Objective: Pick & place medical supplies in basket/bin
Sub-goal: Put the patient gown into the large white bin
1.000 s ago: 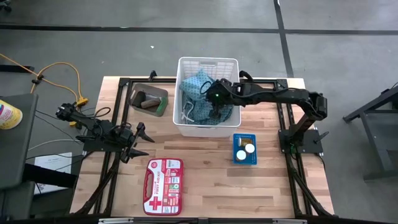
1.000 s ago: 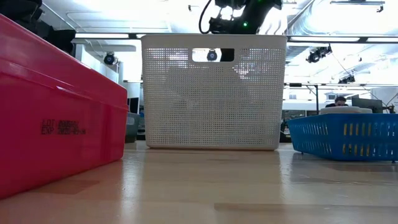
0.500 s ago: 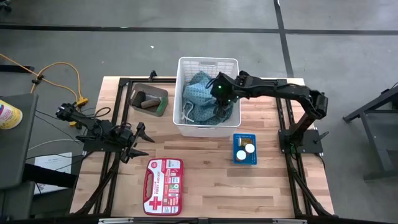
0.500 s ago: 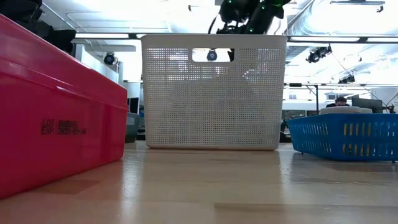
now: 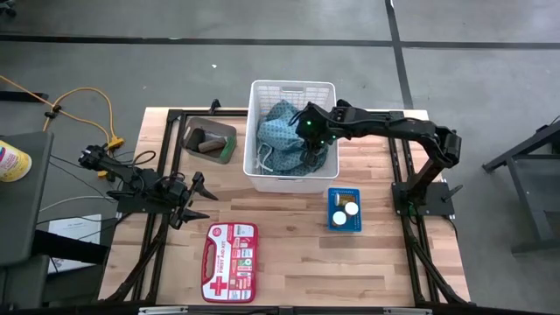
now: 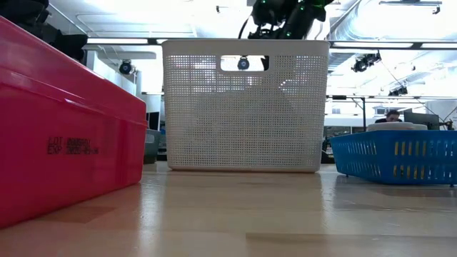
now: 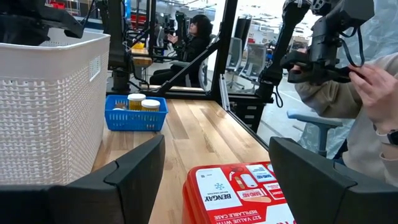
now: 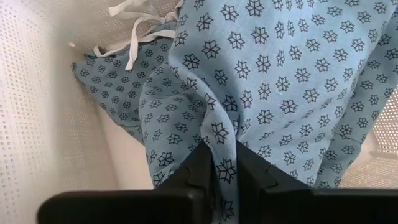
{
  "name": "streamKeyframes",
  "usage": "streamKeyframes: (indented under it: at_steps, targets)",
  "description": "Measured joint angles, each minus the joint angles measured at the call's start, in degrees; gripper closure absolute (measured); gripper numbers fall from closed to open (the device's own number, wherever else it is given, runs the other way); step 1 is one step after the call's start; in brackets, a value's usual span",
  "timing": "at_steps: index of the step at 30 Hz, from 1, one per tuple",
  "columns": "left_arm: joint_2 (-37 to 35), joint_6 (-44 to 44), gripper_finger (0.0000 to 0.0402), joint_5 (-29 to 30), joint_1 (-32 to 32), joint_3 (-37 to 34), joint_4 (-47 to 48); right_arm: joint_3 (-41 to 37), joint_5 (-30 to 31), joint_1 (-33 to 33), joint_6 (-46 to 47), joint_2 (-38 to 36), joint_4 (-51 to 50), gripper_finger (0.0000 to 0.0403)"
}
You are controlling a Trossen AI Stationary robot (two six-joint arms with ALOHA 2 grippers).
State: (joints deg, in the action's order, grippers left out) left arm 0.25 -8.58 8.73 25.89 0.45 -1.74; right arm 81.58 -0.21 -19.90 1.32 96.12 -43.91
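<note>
Your right claw (image 8: 225,167) is over the basket (image 5: 292,89), up near its rim on the right side, and it's pinched nearly shut on a fold of the teal cloth (image 8: 273,87). In the right wrist view you can see the star-patterned fabric squeezed between the two dark fingers (image 8: 198,168), with the rest of the cloth draping down into the basket. White ties (image 8: 138,38) lie against the inner wall behind it. From above, the cloth (image 5: 284,131) fills most of the basket.

Your left claw (image 5: 192,199) is parked above the left side of the surface, partly open with nothing in it. Its wrist camera looks past the basket wall (image 7: 43,106) toward the blue tray (image 7: 135,118).

The bin (image 5: 210,140) sits just left of the basket with a dark roll (image 5: 208,138) inside. The blue tray (image 5: 345,210) is in front of the basket to the right, holding two white caps (image 5: 345,213). A red first aid kit (image 5: 230,250) lies at the front edge. A person (image 7: 354,93) stands off to the side holding a black robot arm.
</note>
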Motion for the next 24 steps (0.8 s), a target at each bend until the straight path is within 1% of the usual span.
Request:
streamKeyframes:
  at_steps: [13, 18, 24]
  targets:
    - [0.0, 0.0, 0.0121, 0.0, 0.0, 0.0, 0.0, 0.0, 0.2, 0.0, -1.5, 0.0, 1.0, 0.0268]
    - [0.0, 0.0, 0.0121, 0.0, 0.0, 0.0, 0.0, 0.0, 0.2, 0.0, -1.5, 0.0, 1.5, 0.0246]
    - [0.0, 0.0, 0.0121, -0.1, 0.0, 0.0, 0.0, 0.0, 0.2, 0.0, -1.5, 0.0, 2.2, 0.0232]
